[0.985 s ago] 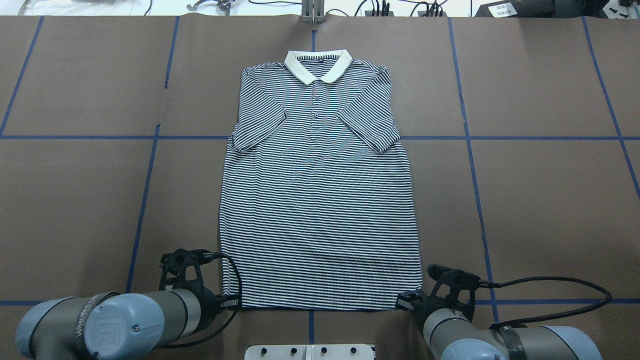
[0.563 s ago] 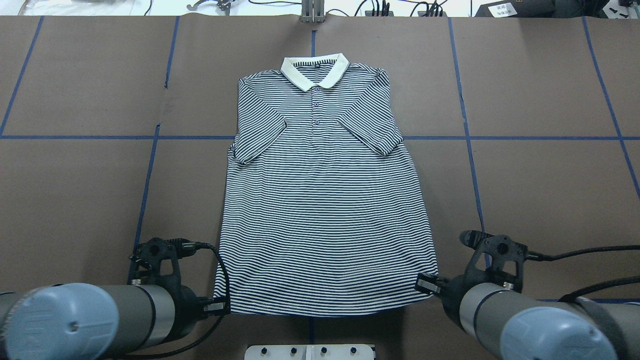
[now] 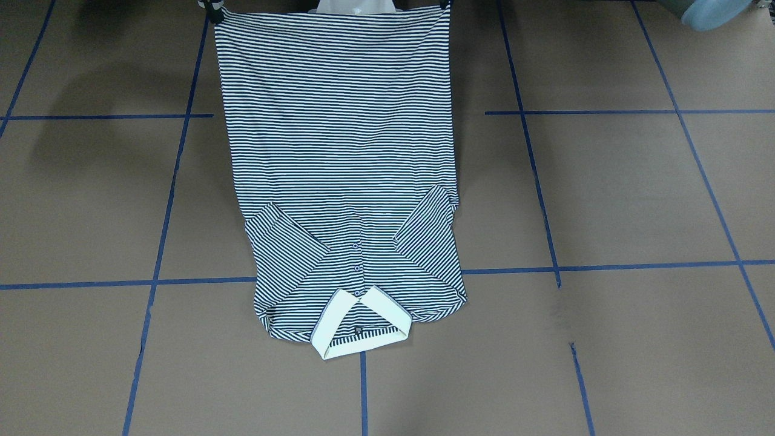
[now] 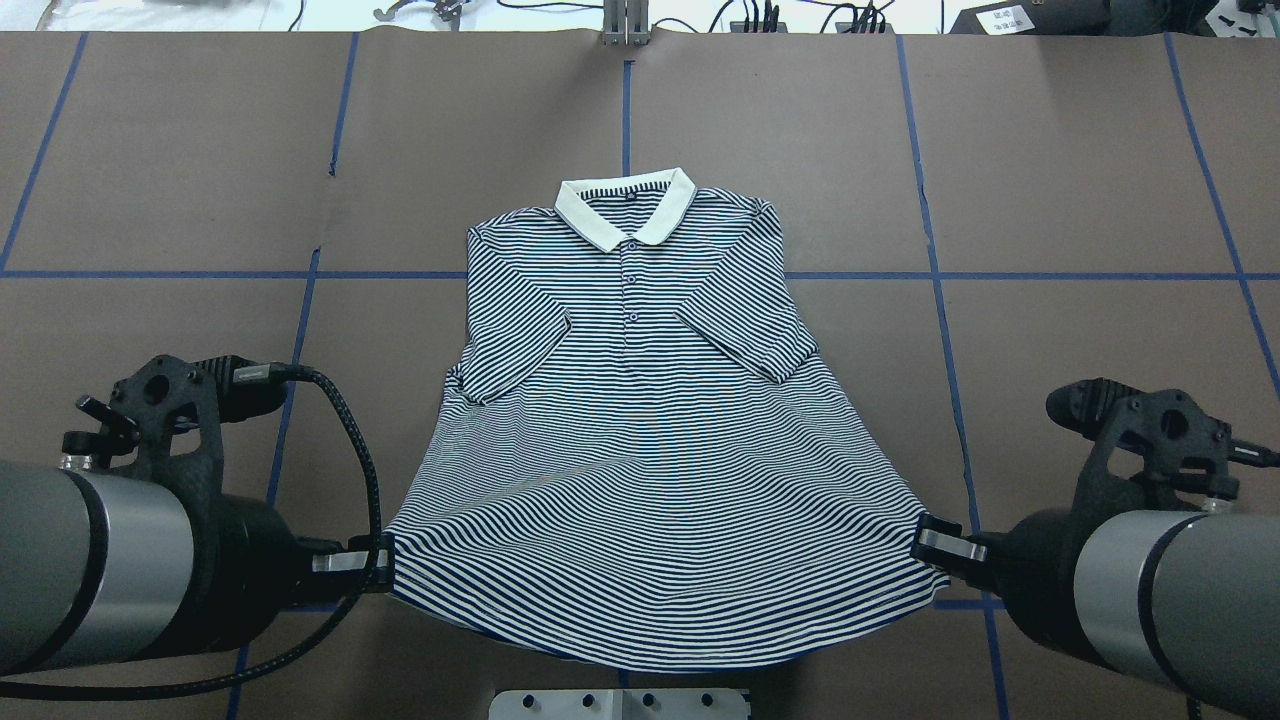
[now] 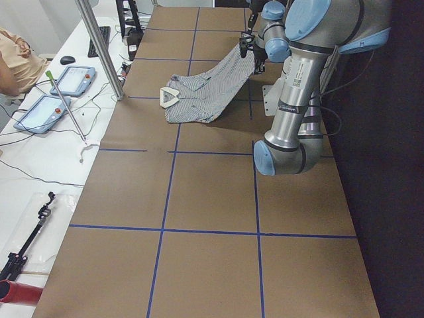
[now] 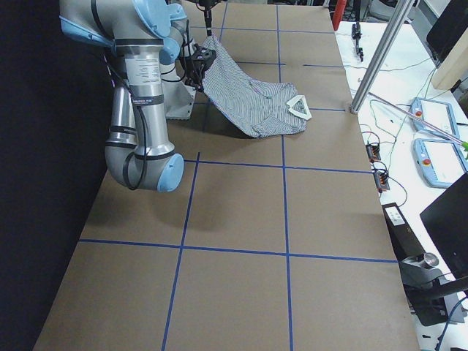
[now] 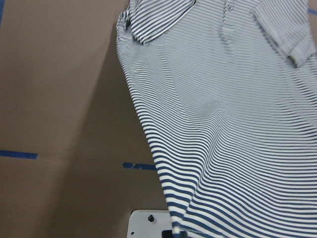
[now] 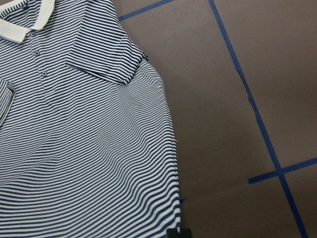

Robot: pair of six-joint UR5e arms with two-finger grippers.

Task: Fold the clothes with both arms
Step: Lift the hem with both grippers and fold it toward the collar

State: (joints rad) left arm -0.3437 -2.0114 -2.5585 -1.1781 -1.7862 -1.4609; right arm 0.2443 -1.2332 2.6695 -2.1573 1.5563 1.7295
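Striped navy-and-white cloth spans the space between the two grippers. The polo shirt [image 4: 640,430] is held by its hem corners, with the left gripper [image 4: 378,562] clamped on one corner and the right gripper [image 4: 932,541] clamped on the other. Between them the hem sags in a shallow curve above the white pedestal plate [image 4: 620,703]. The fingertips are plainly visible in the overhead view, but hardly anything of them can be made out at the bottom edge of either wrist view. In the front-facing view the grippers are cut off at the top edge.

From the grippers the cloth runs away from the robot and downward. This slope is shown most clearly by the two side views, where the hem is seen raised off the brown table [image 4: 1100,180] while the far end lies flat. Beyond the grippers, the short sleeves [image 4: 745,330] are folded inward over the chest. Past them comes the buttoned placket [image 4: 632,285], and farthest off the cream collar [image 4: 625,205] rests on the table.
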